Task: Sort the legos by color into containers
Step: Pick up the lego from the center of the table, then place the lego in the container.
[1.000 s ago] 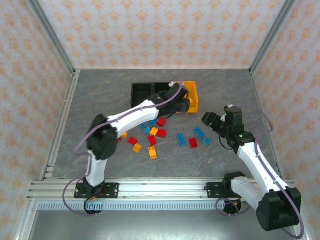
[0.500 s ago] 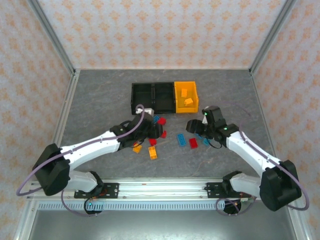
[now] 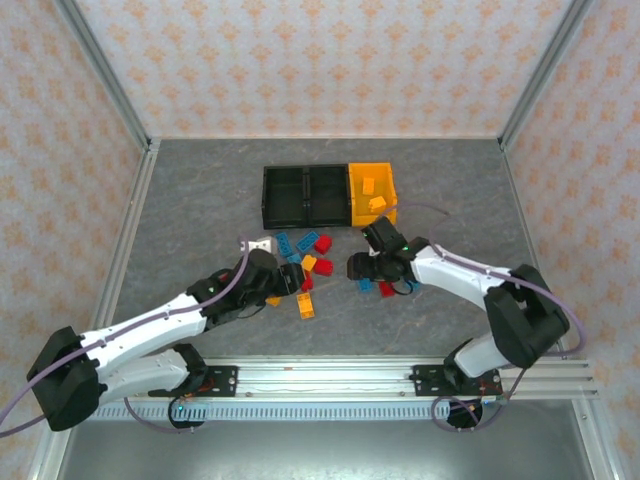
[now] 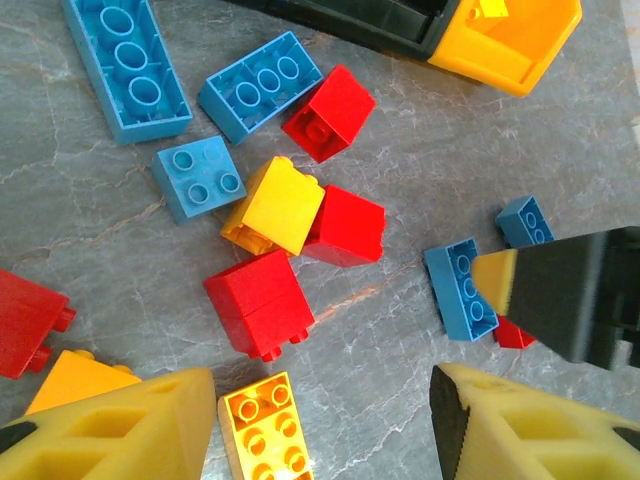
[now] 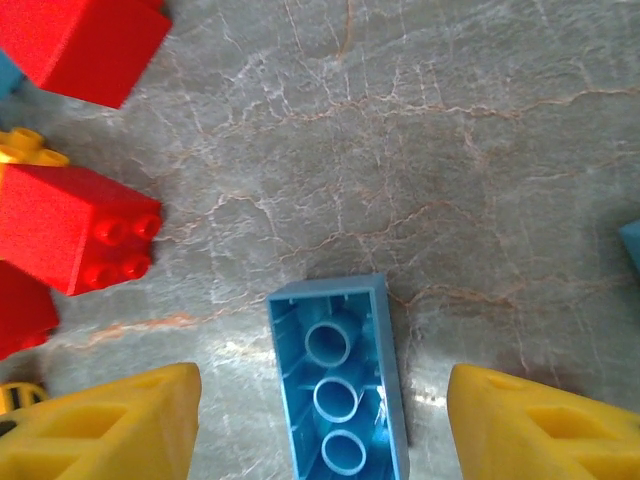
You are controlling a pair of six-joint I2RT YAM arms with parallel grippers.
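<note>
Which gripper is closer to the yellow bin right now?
Right. The right gripper hangs on the near side of the yellow bin, over a blue brick; the left gripper is farther off to the left, over the pile of bricks.

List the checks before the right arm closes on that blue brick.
1. Blue brick sits between the right jaws: ok.
2. Those jaws open, fingers either side, not touching it: ok.
3. Studs up: not ok, hollow underside faces up.
4. Red brick stands apart from it: ok.
5. Which black bin takes blue: cannot tell.
</note>
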